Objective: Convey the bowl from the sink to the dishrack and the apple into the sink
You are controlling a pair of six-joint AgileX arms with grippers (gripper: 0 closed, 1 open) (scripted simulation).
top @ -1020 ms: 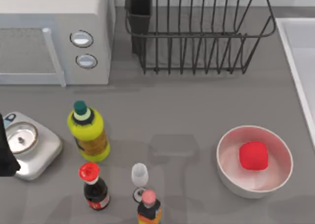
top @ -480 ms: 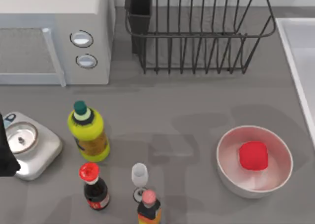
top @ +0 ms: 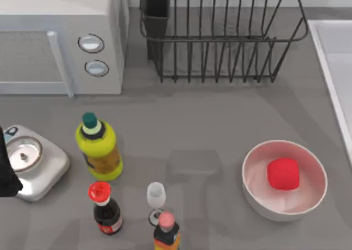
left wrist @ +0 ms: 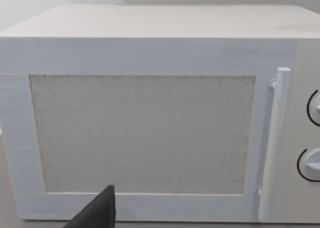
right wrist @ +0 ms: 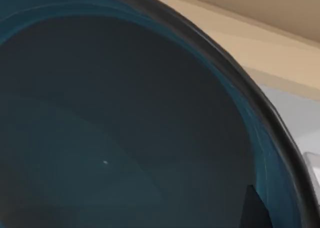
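Note:
The teal-blue bowl [right wrist: 125, 138] sits very close in the right wrist view, its dark inside facing the camera. A dark part of my right gripper [right wrist: 255, 210] lies against the bowl's inner wall near the rim. The red apple [top: 283, 173] rests inside a white bowl [top: 248, 178] at the table's lower right. The sink [top: 320, 52] runs along the right edge. The black wire dishrack [top: 220, 38] stands at the back centre with nothing in it, its dark utensil cup [top: 157, 11] at the left corner. My left arm [top: 5, 173] is parked at the left edge.
A white microwave [top: 60, 35] fills the back left, and the left wrist view faces its door [left wrist: 142, 133]. A kitchen scale [top: 33, 162], a yellow bottle [top: 99, 148], two smaller bottles [top: 104, 206] and a wine glass [top: 156, 198] stand at the front left.
Only faint shadows on the tabletop shift. The apple, the white bowl, the bottles and my left arm stay where they were.

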